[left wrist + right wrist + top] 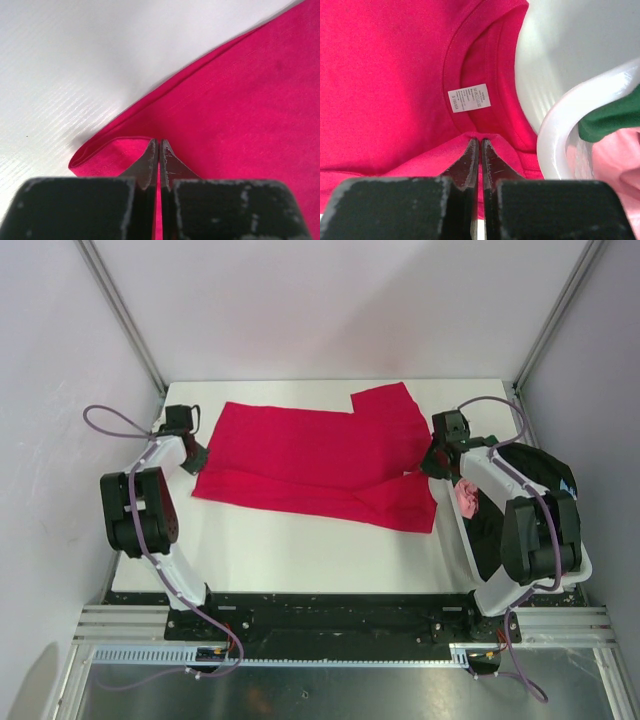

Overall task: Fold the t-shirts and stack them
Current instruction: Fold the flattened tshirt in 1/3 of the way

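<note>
A red t-shirt lies spread across the white table, partly folded lengthwise, one sleeve sticking out at the back right. My left gripper is shut on the shirt's left edge, where the cloth is doubled over; the fold shows in the left wrist view. My right gripper is shut on the shirt's cloth just below the collar and its white label. Both grippers sit low at the table.
A white basket stands at the right edge of the table, holding pink and green clothes. Its rim is close beside my right gripper. Bare table lies in front of the shirt.
</note>
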You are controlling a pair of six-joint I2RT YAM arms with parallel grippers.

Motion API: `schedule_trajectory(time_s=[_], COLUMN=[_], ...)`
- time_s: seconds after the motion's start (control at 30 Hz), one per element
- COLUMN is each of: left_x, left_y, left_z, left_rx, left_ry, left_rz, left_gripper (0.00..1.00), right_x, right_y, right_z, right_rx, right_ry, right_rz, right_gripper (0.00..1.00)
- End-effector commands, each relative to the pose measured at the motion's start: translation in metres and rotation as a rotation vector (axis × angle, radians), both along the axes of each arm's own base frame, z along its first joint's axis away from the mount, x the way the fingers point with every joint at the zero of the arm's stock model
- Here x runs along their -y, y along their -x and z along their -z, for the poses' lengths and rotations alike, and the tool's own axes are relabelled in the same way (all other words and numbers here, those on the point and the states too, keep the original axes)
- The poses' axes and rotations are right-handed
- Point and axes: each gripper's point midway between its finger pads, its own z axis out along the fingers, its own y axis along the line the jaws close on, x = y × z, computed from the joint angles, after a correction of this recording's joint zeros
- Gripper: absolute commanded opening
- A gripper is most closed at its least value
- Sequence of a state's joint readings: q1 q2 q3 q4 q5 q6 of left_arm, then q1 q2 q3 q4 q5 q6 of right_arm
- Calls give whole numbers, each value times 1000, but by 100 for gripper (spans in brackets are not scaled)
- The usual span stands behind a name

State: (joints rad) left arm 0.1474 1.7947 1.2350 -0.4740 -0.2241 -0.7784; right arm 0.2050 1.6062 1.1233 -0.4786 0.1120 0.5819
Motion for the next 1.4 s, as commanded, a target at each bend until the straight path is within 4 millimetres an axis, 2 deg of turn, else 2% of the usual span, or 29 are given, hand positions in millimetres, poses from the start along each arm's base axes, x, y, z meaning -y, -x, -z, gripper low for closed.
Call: schedule_trajectory(time_s=[0.0, 0.33, 0.7, 0.73, 0.77, 0.83, 0.87, 0.9, 0.97, 1.03, 1.1, 1.27, 1.37], left_x=[-8, -7, -11, -13, -15, -20, -21, -22, -22, -19, -15, -10, -6], left_y=[-21, -27, -31, -31, -30, -29, -27, -26, -22, -15, -6, 16, 21], left_z=[-21, -19, -15, -16, -17, -21, -25, -30, -41, -47, -44, -25, -20], left_rx=[76, 76, 76, 80, 83, 100, 110, 124, 152, 169, 167, 117, 121], left_ry=[-15, -6, -11, -7, -3, 5, 4, -1, -12, -11, 5, 13, 20], left_rz=[-20, -13, 10, 10, 10, 6, 8, 13, 22, 23, 21, 29, 56], left_gripper=[0, 0, 1, 6, 14, 48, 61, 69, 75, 74, 70, 50, 37], right_x=[1, 9, 6, 5, 5, 3, 2, 2, -1, -7, -16, -42, -54], right_y=[-20, -21, -27, -28, -31, -33, -35, -35, -34, -29, -22, 1, 14], right_z=[-15, -14, -9, -9, -10, -11, -14, -16, -21, -25, -26, -23, -20], right_rx=[64, 59, 57, 55, 56, 50, 53, 58, 65, 65, 54, 31, 34], right_ry=[5, 10, 3, 4, 6, 7, 9, 11, 12, 14, 21, 42, 30], right_rz=[-2, 10, -11, -15, -20, -31, -36, -39, -46, -61, -77, -126, -147], right_gripper=[0, 0, 1, 8, 18, 40, 48, 54, 61, 61, 60, 59, 58])
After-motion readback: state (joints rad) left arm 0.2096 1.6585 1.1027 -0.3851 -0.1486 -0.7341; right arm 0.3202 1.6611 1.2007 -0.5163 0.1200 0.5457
